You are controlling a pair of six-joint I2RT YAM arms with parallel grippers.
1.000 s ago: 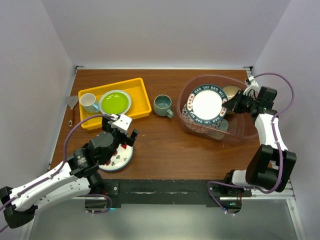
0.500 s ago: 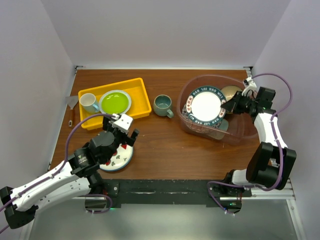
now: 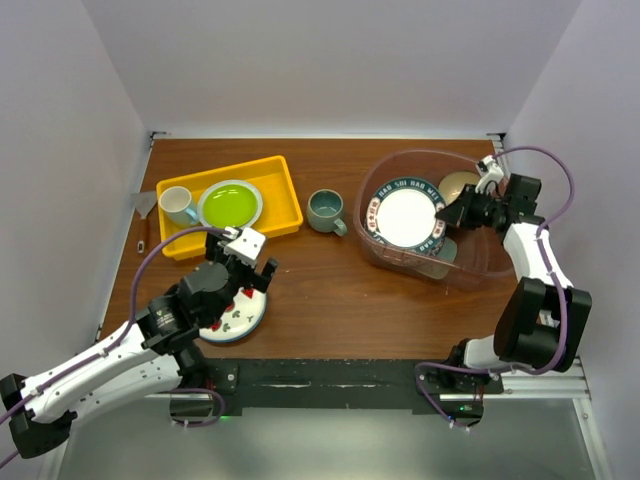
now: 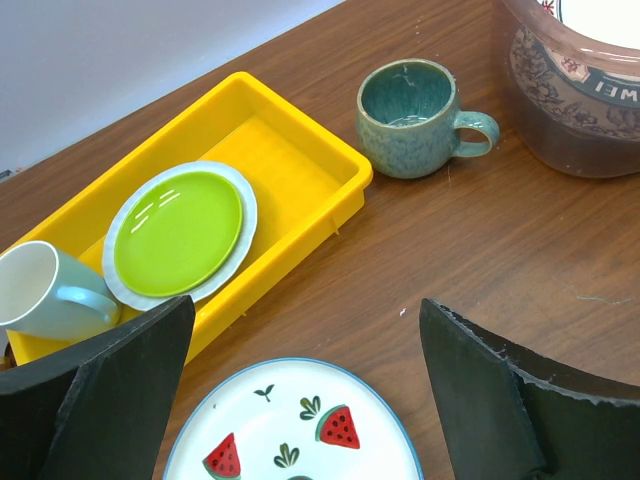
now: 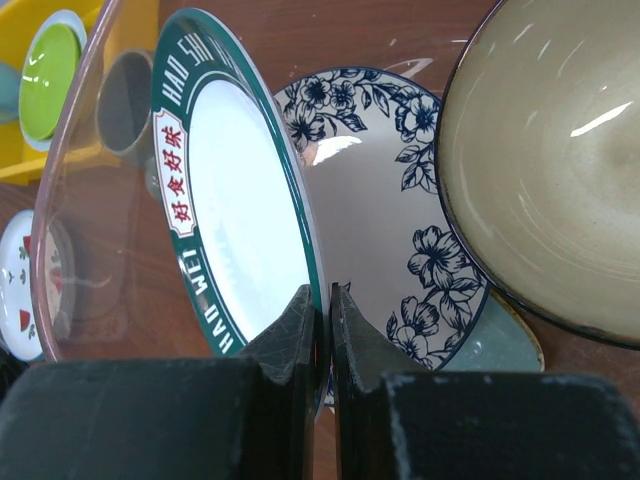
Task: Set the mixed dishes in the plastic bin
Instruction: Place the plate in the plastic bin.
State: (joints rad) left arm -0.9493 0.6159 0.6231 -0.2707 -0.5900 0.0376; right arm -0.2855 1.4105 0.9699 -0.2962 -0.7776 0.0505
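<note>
Already inside the bin (image 3: pixel 470 268), at about 2 o'clock on the table, the green-rimmed plate (image 3: pixel 405 215) is the thing in hand. The right pincer (image 3: pixel 448 213) is closed on its rim, one finger on each face, as the right wrist view shows plainly. From the pincer the plate lies toward 9 o'clock. It does not lie flat: it leans, with the gripped edge at its 3 o'clock side raised, above a flowered plate (image 5: pixel 390 230) and beside a tan bowl (image 5: pixel 550 160). I judge that the coming move is to lower this raised edge toward the flowered plate and then let go. The tilt is what matters, because a release from this angle could let the plate drop hard on the dishes below.

The left pincer (image 3: pixel 245 275) is spread fully wide and holds nothing. It hovers over the watermelon plate (image 3: pixel 235 318), at about 7 o'clock on the table, and it does not touch it. The mug (image 3: pixel 326 210) stands at about 1 o'clock from it, beside the yellow tray (image 3: pixel 280 195), nearer to the left arm.
</note>
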